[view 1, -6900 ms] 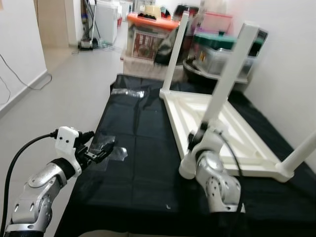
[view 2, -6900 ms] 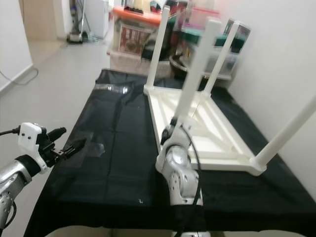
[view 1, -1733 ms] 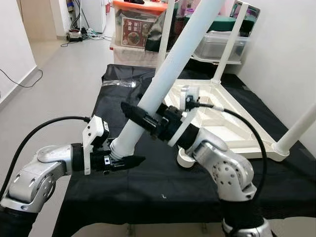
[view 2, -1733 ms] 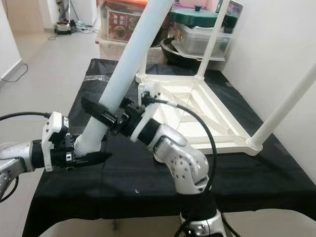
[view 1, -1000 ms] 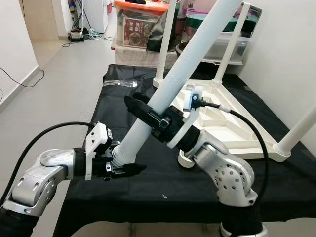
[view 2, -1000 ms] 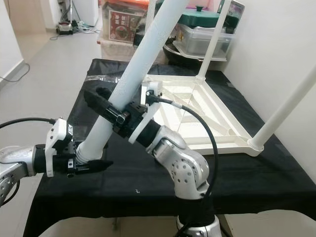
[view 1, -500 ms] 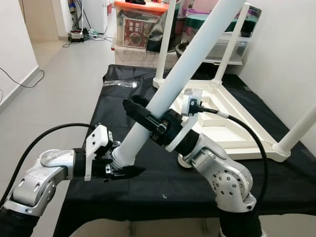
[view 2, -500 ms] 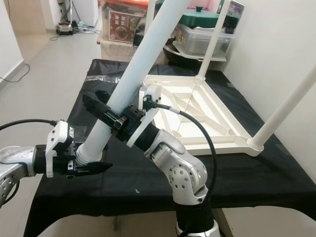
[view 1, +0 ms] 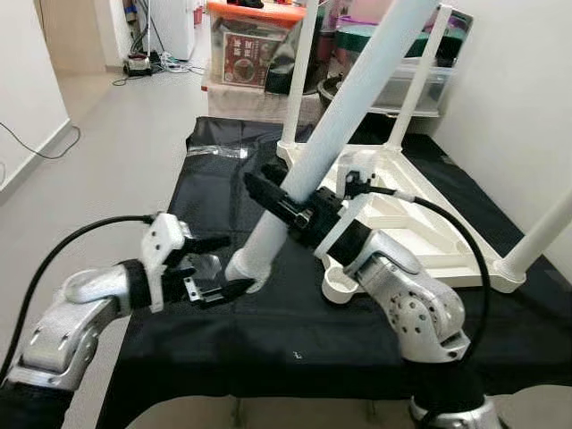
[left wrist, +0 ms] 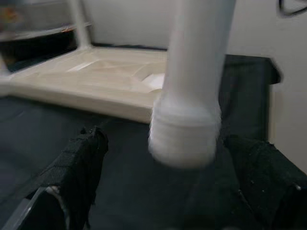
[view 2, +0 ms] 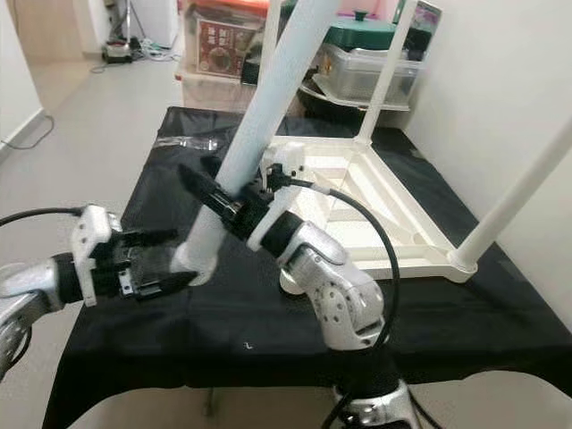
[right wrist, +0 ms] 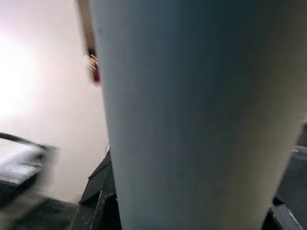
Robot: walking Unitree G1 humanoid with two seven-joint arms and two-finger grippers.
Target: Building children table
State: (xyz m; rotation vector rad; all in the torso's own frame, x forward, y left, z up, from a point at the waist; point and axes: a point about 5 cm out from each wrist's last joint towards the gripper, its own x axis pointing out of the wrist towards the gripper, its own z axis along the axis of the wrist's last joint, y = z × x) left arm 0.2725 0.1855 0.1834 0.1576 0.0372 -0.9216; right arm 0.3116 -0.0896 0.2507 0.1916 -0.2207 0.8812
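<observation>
3 legs on upturned tabletop; 4th leg clamped in right end effector, left end effector apart beside its base, unattached.

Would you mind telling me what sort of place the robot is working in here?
Most likely a lived-in home, in a room used partly for storage. Lidded plastic storage bins are stacked at the back, an upturned white children's table lies on a black-covered worktop, and a hallway of pale floor tiles leads off to the left.
</observation>
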